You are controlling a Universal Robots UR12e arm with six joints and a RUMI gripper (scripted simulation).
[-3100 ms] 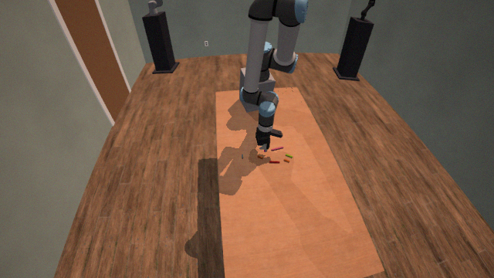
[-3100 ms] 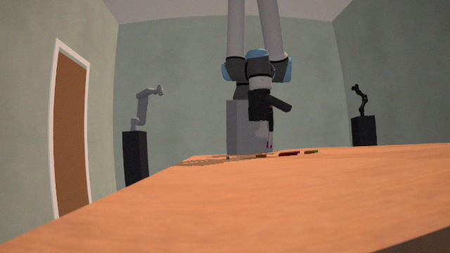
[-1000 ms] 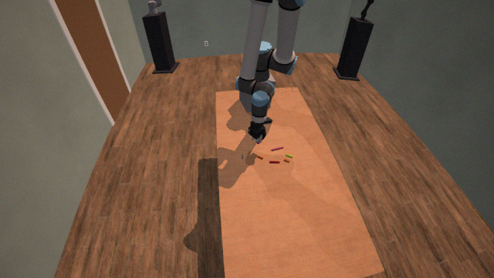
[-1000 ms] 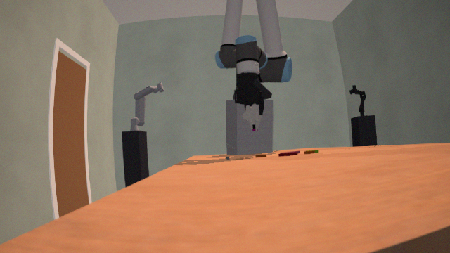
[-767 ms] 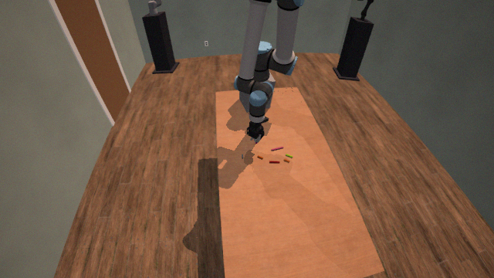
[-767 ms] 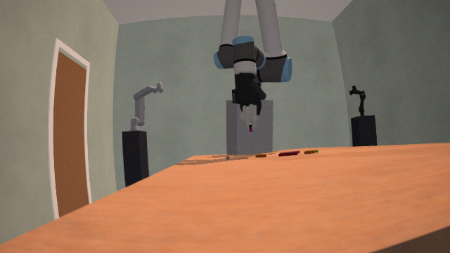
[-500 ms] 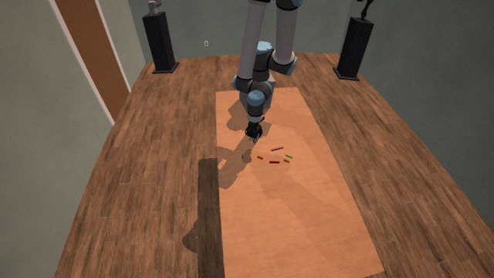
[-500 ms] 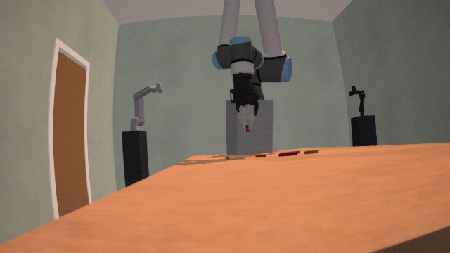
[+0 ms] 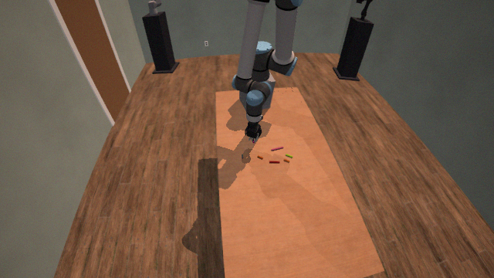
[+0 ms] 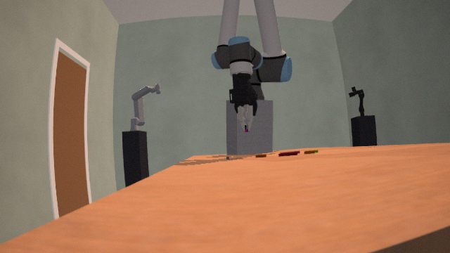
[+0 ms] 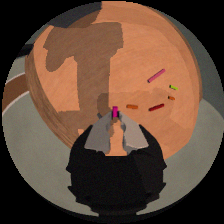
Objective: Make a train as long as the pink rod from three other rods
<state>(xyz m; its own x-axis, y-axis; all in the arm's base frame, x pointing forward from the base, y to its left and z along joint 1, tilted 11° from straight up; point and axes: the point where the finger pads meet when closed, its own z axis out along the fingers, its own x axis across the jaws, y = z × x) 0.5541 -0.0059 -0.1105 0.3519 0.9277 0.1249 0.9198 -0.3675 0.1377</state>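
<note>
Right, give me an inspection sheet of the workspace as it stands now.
Surface: orange table top, partly in the arm's shadow.
Job's things: pink rod, red rod, lime rod, two orange rods and a small dark rod lie apart on the table; no train formed.
Clutter: nothing seen.
Tool: tool high above the table, shut on the magenta rod.
Cables: nothing seen.
Surroundings: wooden floor, brown door, two black pedestals, grey pedestal.

table top (image 9: 293, 216): plain orange-tan
floor (image 9: 154, 162): brown wood planks
held rod (image 11: 115, 111): magenta
longest rod (image 9: 277, 148): pink
gripper (image 10: 246, 129): black, grey fingers
</note>
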